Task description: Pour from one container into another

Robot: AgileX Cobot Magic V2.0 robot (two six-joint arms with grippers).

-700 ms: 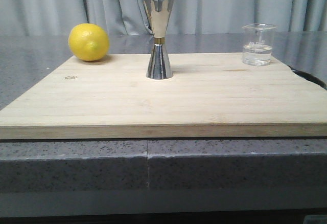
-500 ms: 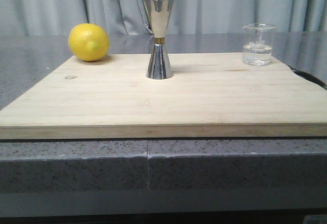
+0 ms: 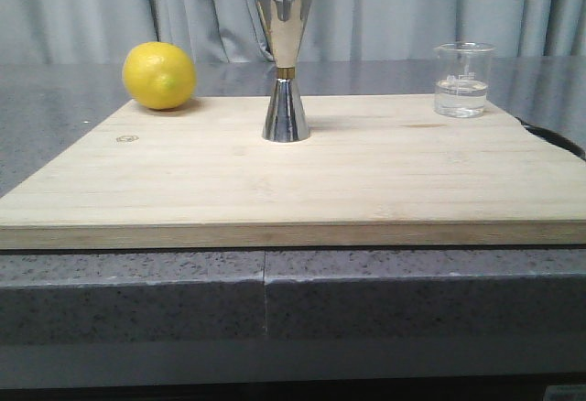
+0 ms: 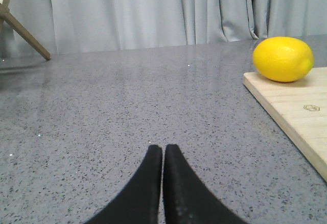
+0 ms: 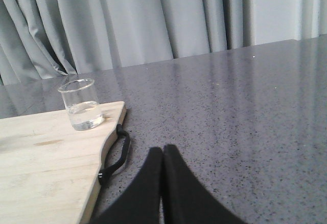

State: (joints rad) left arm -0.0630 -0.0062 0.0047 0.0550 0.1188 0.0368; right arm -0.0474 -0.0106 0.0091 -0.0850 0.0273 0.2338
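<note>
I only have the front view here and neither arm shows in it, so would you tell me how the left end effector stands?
Observer: The left end effector is shut, low over the grey counter, off the wooden board.
Operator: And the right one?
Observer: The right end effector is shut too, empty, apart from the glass beaker.
Operator: Anything beside the board I can't make out?
Observer: A black strap handle hangs off the board's corner near the beaker.

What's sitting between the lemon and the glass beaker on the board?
The steel jigger stands upright between the lemon and the glass beaker, touching neither; the front view shows it.
</note>
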